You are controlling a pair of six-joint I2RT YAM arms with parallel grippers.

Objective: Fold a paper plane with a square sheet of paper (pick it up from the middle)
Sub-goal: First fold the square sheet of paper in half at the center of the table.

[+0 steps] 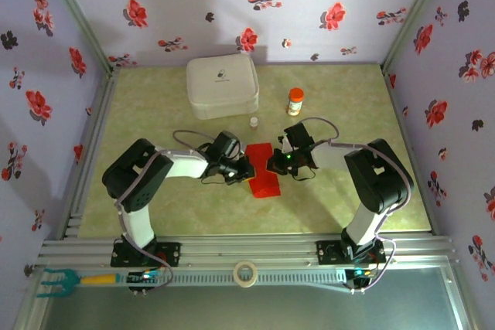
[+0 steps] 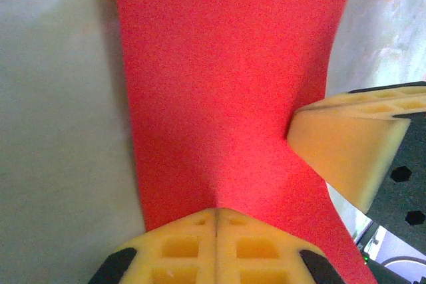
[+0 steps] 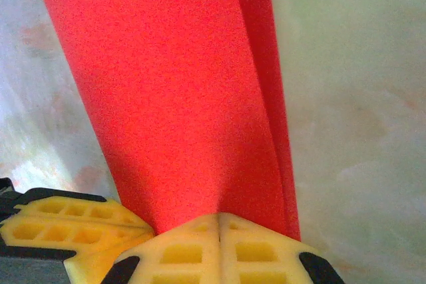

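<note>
Left gripper (image 2: 216,221): jaws pressed together on the red sheet of paper (image 2: 219,84), with the yellow pads meeting at its near edge.
Right gripper (image 3: 219,221): clamped tight on the same sheet from the opposite side.
Grippers together: they face each other just beside one another, and each one's fingers show in the corner of the other's wrist view.
Paper colour: bright red, plain and unmarked, with a matte surface.
Paper shape: longer than wide from above. It draws in where the pads pinch it and flares wider away from them. In the right wrist view a second layer edges out along its right side, so it looks doubled over.
Paper place: mid-table (image 1: 155,214), between the two arms, one end toward the white rounded case (image 1: 222,85) and the other toward the arm bases.
Paper contact: whether its ends rest on the table cannot be told.
Behind the paper: an orange-capped bottle (image 1: 295,101) and a small white-capped vial (image 1: 254,122), both apart from it.
</note>
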